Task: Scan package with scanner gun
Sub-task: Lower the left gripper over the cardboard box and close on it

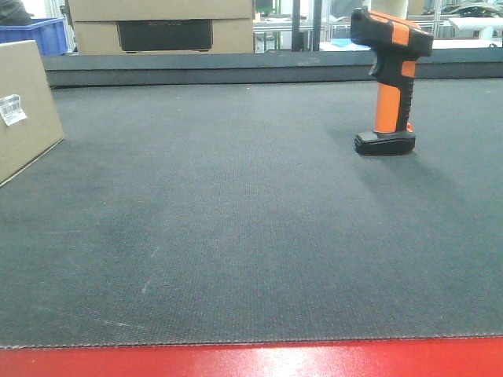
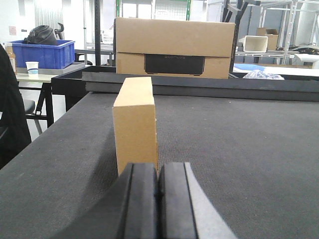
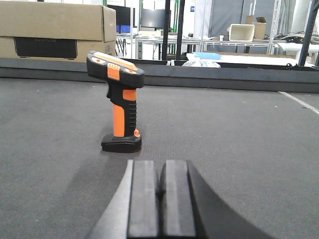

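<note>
desk (image 1: 236, 236): dark grey woven mat, raised dark rim along far edge; red strip (image 1: 251, 360) at 6 o'clock in front view.
large cardboard box (image 2: 174, 45): beyond far rim at 12 o'clock, dark rectangular panel on the near face, off the mat.
blue crate (image 2: 45, 54): at 10 o'clock in left wrist view, on a separate bench off the desk.
package (image 2: 134, 124): plain tan box standing on edge on the mat, narrow face toward left wrist camera; at 9 o'clock in front view, partly cut by frame edge.
scanner gun (image 1: 391, 82): upright on its black base, orange handle, nose toward 9 o'clock; at 2 o'clock in front view, well apart from package.
left pincer (image 2: 158, 199): clenched, pads pressed together, nothing between; package close ahead at 12 o'clock, contact cannot be told.
right pincer (image 3: 160, 199): clenched, empty; scanner gun at 11 o'clock, clearly apart.
barcode label (image 1: 12, 110): small, white, on package's broad face turned toward scanner gun's side.
</note>
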{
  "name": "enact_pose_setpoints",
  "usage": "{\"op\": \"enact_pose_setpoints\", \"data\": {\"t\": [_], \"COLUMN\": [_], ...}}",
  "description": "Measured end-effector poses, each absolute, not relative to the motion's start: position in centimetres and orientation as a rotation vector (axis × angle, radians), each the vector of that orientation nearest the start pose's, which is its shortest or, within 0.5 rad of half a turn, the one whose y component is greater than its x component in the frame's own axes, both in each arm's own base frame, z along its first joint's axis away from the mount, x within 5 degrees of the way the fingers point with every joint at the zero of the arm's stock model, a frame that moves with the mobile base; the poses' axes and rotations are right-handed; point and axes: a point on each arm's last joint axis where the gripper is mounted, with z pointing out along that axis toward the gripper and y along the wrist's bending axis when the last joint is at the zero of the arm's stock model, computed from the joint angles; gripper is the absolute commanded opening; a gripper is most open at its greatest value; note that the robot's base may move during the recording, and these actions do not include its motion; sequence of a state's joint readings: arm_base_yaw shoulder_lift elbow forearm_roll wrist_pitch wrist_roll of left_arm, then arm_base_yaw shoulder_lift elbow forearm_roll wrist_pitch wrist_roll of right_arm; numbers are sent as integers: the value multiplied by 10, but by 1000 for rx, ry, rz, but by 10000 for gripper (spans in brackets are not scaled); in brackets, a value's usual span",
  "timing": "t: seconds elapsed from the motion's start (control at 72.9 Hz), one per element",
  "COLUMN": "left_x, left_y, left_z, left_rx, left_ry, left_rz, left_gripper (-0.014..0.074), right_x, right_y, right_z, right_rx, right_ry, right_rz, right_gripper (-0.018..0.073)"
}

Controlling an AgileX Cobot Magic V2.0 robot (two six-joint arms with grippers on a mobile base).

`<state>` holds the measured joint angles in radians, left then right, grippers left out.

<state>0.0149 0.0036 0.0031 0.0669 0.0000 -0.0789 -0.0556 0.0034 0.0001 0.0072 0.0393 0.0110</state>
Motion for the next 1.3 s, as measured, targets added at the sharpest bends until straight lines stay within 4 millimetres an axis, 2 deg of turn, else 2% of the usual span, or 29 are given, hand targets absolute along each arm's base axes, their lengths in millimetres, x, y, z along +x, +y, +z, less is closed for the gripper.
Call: {"op": "enact_pose_setpoints", "data": {"t": [0.604, 0.7, 0.768, 0.878, 1.015, 1.166, 1.304], "left_x": [56, 56, 54, 53, 66, 101, 142], "left_y": [1, 1, 1, 2, 3, 4, 5], "left_z": [215, 216, 227, 257, 289, 318, 339], "left_rx": [-14, -17, -21, -28, -37, -51, -56], "left_ry": [1453, 1494, 1509, 1559, 1672, 1835, 1957], "left_rz": [6, 11, 14, 21, 25, 20, 23], "left_gripper": [-111, -111, -111, -111, -111, -111, -111], "right_x": [57, 57, 57, 57, 57, 57, 57], "right_y": [-3, -3, -3, -3, -3, -3, -3], "right_z": [209, 209, 209, 209, 209, 209, 209], "right_rx": [56, 56, 56, 56, 56, 56, 56], "right_ry": [1525, 1525, 1525, 1525, 1525, 1525, 1525], "right_rz": [-30, -30, -30, -30, -30, -30, -30], "right_gripper": [-168, -168, -168, -168, -168, -168, -168]}}
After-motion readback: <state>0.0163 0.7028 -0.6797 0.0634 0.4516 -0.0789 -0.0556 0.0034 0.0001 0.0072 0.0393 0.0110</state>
